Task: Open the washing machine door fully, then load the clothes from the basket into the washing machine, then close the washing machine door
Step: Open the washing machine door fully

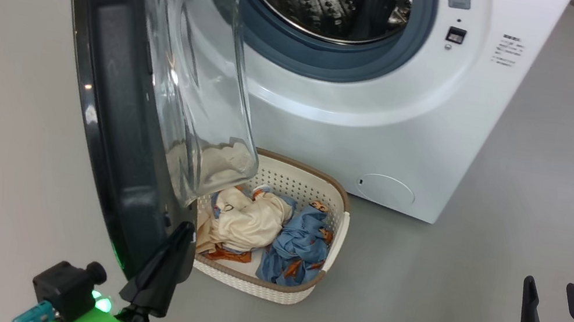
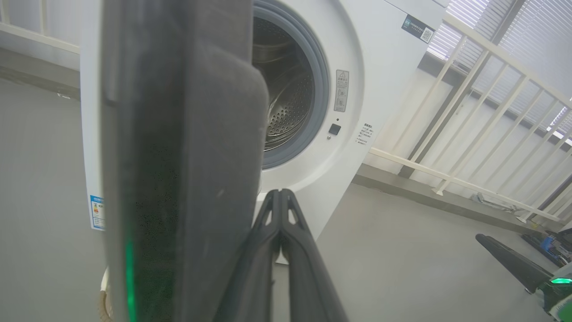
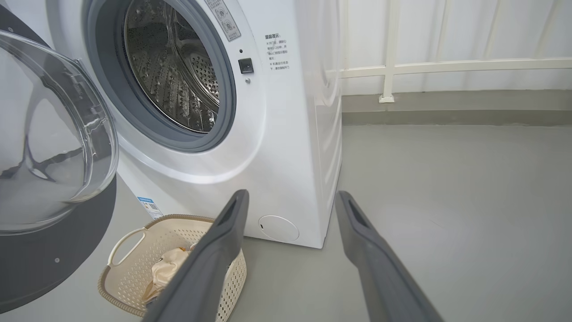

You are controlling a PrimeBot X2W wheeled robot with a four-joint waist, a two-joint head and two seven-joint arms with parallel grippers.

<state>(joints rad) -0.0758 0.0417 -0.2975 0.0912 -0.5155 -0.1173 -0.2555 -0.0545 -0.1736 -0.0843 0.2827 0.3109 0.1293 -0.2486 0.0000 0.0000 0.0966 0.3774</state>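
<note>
The washing machine (image 1: 384, 143) stands ahead with its steel drum exposed. The washing machine door (image 1: 112, 112), black-rimmed with a clear glass bowl, hangs swung out at the left. Below it on the floor is the basket (image 1: 336, 234). It holds the clothes: a cream garment (image 1: 246, 224) and a light blue one (image 1: 301, 246). My left gripper (image 1: 185, 228) is shut with nothing in it. Its tips lie right beside the door's lower inner edge (image 2: 178, 156), and I cannot tell whether they touch. My right gripper (image 1: 549, 285) is open and empty at the lower right, well clear of the basket (image 3: 178, 219).
Grey floor spreads to the right of the machine (image 3: 286, 134). Behind it a white railing (image 3: 447, 67) runs along a low kerb. In the left wrist view, small items lie on the floor by the railing (image 2: 491, 201).
</note>
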